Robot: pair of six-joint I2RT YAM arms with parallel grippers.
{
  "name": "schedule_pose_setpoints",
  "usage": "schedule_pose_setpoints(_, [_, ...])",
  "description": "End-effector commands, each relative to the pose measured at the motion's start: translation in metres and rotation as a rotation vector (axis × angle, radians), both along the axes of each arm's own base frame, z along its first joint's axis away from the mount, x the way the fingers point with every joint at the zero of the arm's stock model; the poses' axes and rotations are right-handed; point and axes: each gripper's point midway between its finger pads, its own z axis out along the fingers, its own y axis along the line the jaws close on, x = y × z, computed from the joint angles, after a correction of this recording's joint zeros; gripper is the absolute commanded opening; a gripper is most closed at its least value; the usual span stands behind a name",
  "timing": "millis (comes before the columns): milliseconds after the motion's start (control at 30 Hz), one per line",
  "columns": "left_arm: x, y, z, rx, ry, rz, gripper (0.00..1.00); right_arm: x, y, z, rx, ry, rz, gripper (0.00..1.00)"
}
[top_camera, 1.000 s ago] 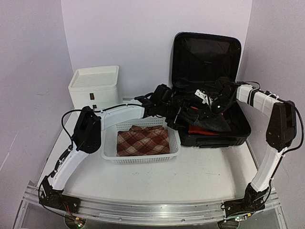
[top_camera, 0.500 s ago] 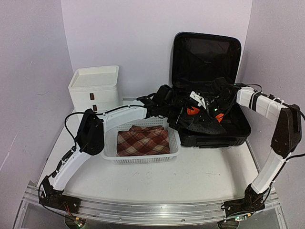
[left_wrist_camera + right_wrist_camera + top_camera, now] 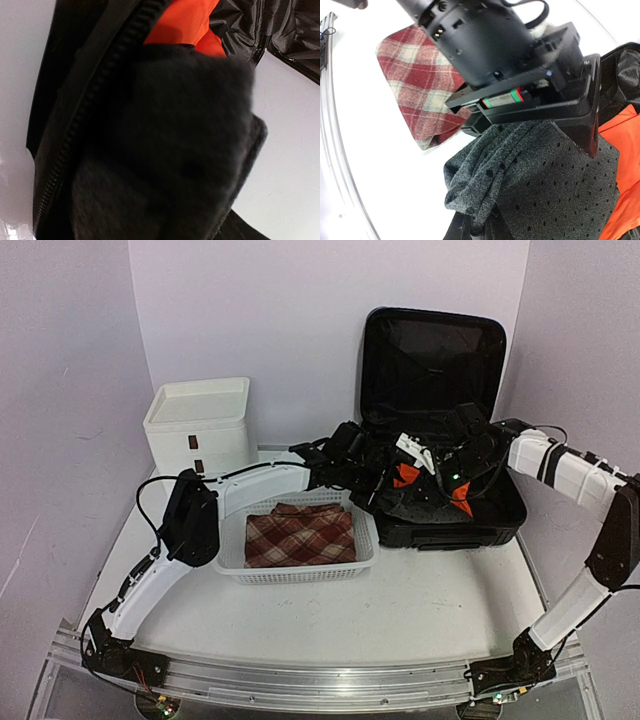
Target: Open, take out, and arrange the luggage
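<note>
Clerk: Shifted since a second back: elbow of right arm, outward toward the desk's right edge; dark grey dotted knit garment (image 3: 420,508), drawn higher; bright orange fabric item (image 3: 405,476), now more exposed beneath it.

Checker: Location of the task item?

Clerk: Large black ribbed hard-shell suitcase (image 3: 430,360), far right corner of the white desk (image 3: 420,610). Already open, lid upright against the back wall, tray flat toward the near edge.

Checker: Grippers?

Clerk: Left gripper (image 3: 380,490), reached across from the left side to the tray's left rim. Closing on the grey garment, judging by cloth hanging from under it in the right wrist view; own camera smothered in grey cloth. Right gripper (image 3: 437,472), just beside it over the tray. Fingers barely in frame, apparently pinched on a gathered fold of the same garment.

Checker: Done so far?

Clerk: Opening, complete. Unpacking, under way. Red-and-cream plaid cloth (image 3: 300,537), folded flat in the white perforated plastic basket (image 3: 300,573), mid-desk, just beside the suitcase's left front corner.

Checker: Outstanding?

Clerk: Grey garment, not yet clear of the tray. Orange item, still inside. Further contents hidden under the arms, not determinable. White plastic drawer box (image 3: 197,425), far left corner, well apart from both arms.
</note>
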Motion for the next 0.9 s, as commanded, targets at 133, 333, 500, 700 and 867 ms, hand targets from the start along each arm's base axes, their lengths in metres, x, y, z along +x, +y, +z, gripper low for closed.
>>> schedule_pose_setpoints(133, [0.008, 0.023, -0.029, 0.144, -0.042, 0.012, 0.58, -0.024, 0.018, 0.021, 0.071, -0.042, 0.067, 0.00])
schedule_pose_setpoints(333, [0.022, 0.029, 0.001, 0.138, -0.188, -0.014, 0.43, -0.040, 0.022, 0.018, 0.052, -0.043, 0.089, 0.00])
schedule_pose_setpoints(500, [0.030, 0.027, 0.037, 0.087, -0.359, -0.068, 0.17, -0.053, 0.025, 0.012, 0.036, -0.032, 0.103, 0.00])
schedule_pose_setpoints(700, [0.020, 0.021, 0.089, -0.028, -0.581, -0.184, 0.00, -0.055, 0.021, 0.015, 0.029, -0.010, 0.006, 0.20])
schedule_pose_setpoints(867, [-0.001, 0.032, 0.130, -0.044, -0.814, -0.318, 0.00, -0.040, 0.002, 0.036, 0.032, -0.034, -0.219, 0.67])
